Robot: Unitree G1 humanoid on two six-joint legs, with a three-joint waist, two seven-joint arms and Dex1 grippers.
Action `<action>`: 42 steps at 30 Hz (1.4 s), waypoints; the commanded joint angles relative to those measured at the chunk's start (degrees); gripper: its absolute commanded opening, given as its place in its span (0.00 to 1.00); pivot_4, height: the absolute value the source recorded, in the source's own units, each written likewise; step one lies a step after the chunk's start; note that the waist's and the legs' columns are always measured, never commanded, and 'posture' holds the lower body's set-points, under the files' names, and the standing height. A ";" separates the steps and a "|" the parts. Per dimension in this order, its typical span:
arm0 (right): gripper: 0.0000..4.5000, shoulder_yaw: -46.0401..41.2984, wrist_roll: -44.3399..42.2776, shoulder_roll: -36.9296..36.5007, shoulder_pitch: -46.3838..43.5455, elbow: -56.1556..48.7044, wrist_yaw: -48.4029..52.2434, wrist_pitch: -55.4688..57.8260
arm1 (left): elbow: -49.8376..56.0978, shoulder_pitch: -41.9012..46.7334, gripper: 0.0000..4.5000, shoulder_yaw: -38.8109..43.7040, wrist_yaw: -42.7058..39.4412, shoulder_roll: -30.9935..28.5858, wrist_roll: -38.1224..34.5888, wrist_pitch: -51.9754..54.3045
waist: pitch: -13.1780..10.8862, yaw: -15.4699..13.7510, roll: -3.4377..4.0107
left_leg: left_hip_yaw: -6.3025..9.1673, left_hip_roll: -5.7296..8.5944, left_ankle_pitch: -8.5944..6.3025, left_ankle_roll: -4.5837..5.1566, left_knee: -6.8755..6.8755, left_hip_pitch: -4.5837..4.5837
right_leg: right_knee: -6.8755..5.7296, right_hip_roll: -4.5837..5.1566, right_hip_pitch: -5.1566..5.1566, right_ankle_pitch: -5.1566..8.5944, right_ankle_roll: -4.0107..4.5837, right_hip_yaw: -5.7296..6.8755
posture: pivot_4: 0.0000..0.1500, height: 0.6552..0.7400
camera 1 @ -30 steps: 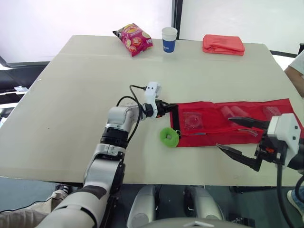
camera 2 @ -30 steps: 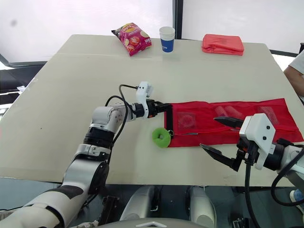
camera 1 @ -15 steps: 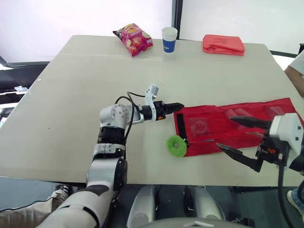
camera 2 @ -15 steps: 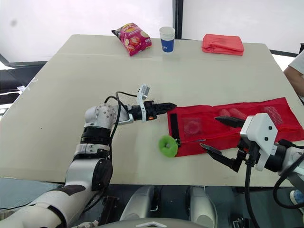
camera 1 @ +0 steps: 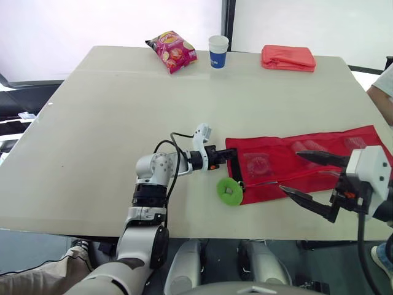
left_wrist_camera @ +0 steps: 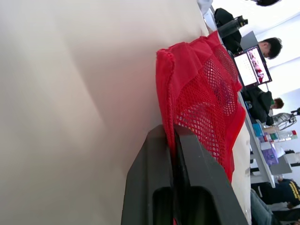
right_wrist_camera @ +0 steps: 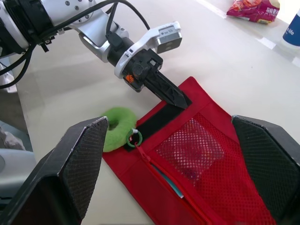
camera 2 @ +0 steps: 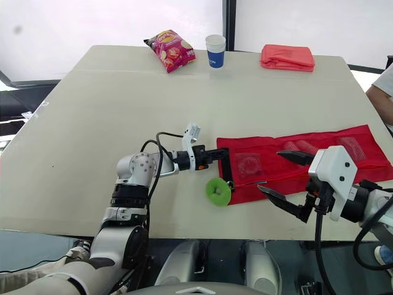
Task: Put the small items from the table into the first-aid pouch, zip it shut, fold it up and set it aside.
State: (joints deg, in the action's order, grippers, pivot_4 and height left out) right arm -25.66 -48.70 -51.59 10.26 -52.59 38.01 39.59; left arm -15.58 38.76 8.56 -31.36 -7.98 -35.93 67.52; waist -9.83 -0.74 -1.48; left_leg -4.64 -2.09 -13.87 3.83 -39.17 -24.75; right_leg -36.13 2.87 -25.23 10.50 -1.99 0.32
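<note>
First-aid pouch [camera 1: 295,161] at the zipping stage, as judged from its flat, unrolled lie on the table [camera 1: 123,104]. The pouch touches the green ring [camera 1: 229,191] with its near left corner. Its long axis runs from the ring toward the robot's right, angling slightly to the far side; the short black-edged end points left. The left gripper [camera 1: 228,156], just beyond the ring, has its fingers [left_wrist_camera: 187,178] pressed together on a thin fold of mesh at that end. The right gripper [camera 1: 289,171], right of the ring over the pouch's near edge, is spread wide and carries nothing.

Risks: the narrow pinch may slip when pulled, or drag the whole pouch instead of steadying it. The ring, apparently tethered at the zipper, may catch when pulled.
</note>
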 commanded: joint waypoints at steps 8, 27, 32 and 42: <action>1.00 28.13 7.72 6.56 -17.28 5.67 -12.73 10.17 | 1.23 2.75 0.00 8.59 2.13 -2.54 -5.38 2.04 | 0.00 0.81 -0.04 | -0.01 -0.06 0.01 -0.01 0.00 0.00 | -0.03 -0.03 -0.04 -0.01 0.02 0.00 | 1.00 1.00; 0.30 55.23 23.60 23.81 -45.99 35.00 -7.03 17.23 | 1.39 3.28 0.00 9.51 6.05 0.69 -6.68 1.08 | 0.00 1.37 -0.04 | 0.01 0.02 0.02 -0.02 -0.03 -0.04 | -0.14 -0.01 -0.05 -0.17 -0.15 0.01 | 1.00 1.00; 0.01 56.18 26.81 22.64 -45.71 34.97 -4.36 15.63 | 0.79 3.66 0.00 9.90 6.13 0.57 -6.54 0.63 | 0.00 1.36 -0.04 | 0.01 0.02 0.02 -0.02 -0.03 -0.02 | -0.16 -0.01 -0.05 -0.17 -0.15 0.01 | 1.00 1.00; 0.01 22.83 18.42 23.34 -30.60 23.03 -12.09 17.90 | 0.45 1.88 0.00 7.53 0.84 -6.92 -5.11 0.72 | -0.01 1.42 -0.04 | -0.01 -0.01 0.01 -0.03 -0.01 -0.03 | -0.19 -0.01 -0.08 -0.17 -0.15 0.01 | 1.00 1.00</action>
State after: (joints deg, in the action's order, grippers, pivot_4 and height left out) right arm 5.91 -29.12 -28.08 -21.52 -25.63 29.24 56.39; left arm -16.33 40.48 15.48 -28.60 -12.57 -40.71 68.85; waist -9.84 0.69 -1.51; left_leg -4.66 -2.10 -13.86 3.80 -39.19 -24.78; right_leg -36.33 2.85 -25.31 10.33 -2.14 0.32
